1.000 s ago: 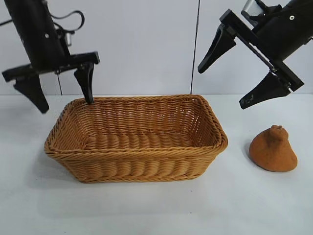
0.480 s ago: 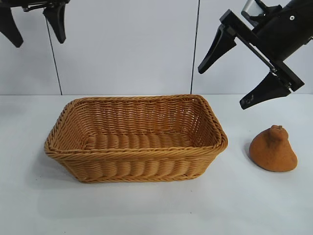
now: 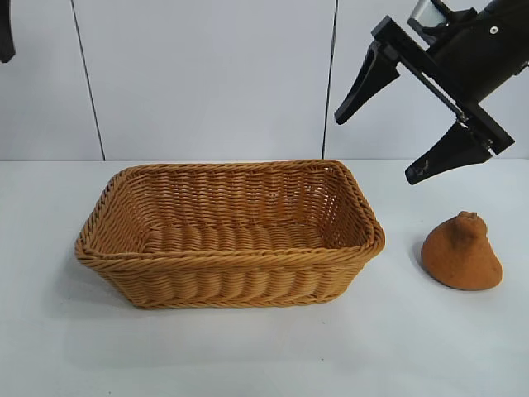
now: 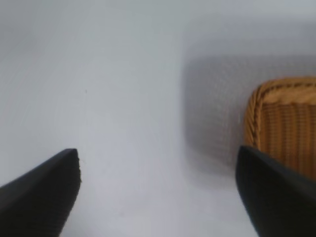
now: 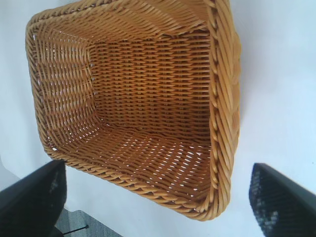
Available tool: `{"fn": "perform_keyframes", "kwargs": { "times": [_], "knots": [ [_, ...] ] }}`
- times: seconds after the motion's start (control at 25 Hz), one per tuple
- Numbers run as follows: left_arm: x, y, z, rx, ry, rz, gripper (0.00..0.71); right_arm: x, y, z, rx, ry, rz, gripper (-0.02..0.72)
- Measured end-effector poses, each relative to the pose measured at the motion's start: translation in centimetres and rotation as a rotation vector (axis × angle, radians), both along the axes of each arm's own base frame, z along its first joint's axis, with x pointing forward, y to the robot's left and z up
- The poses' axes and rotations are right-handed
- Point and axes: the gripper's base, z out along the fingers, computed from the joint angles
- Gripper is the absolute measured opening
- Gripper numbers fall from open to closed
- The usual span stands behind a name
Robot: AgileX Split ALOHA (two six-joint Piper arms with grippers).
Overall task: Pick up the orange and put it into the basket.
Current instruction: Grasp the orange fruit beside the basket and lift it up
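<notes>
The orange, a brownish-orange cone-shaped lump with a small knob on top, sits on the white table to the right of the basket. The basket, tan woven wicker, stands mid-table and holds nothing. My right gripper hangs open and empty in the air above the basket's right end, up and to the left of the orange. Its wrist view shows the basket between its fingers. My left gripper is open and empty, high up; only a tip of it shows at the exterior view's top left. Its wrist view shows a corner of the basket.
The white table runs around the basket on all sides. A pale panelled wall stands behind it.
My left gripper has risen from beside the basket's far left corner up and almost out of the exterior view. The right gripper, basket and orange have not moved.
</notes>
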Motion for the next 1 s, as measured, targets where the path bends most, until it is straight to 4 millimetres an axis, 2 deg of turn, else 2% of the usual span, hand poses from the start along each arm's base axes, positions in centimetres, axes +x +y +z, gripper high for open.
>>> {"fn": "perform_keyframes", "kwargs": {
  "times": [0.28, 0.52, 0.68, 0.84, 1.0],
  "knots": [
    [-11.7, 0.2, 0.7, 0.01, -0.002, -0.031, 0.613, 0.0, 0.0, 0.0, -0.002, 0.002, 0.003, 0.694],
    [-20.6, 0.9, -1.6, 0.075, -0.025, -0.035, 0.613, 0.0, 0.0, 0.0, -0.004, 0.001, 0.005, 0.694],
    [-25.3, 1.2, -3.9, 0.108, -0.076, -0.033, 0.613, 0.0, 0.0, 0.0, -0.005, 0.0, 0.006, 0.694],
    [-28.7, 1.3, -6.1, 0.11, -0.182, -0.029, 0.613, -0.1, 0.0, 0.0, -0.004, 0.005, 0.009, 0.694],
    [-30.9, 1.2, -5.8, 0.099, -0.408, -0.016, 0.613, -0.2, 0.0, 0.0, -0.002, 0.013, 0.016, 0.694]
  ]
}}
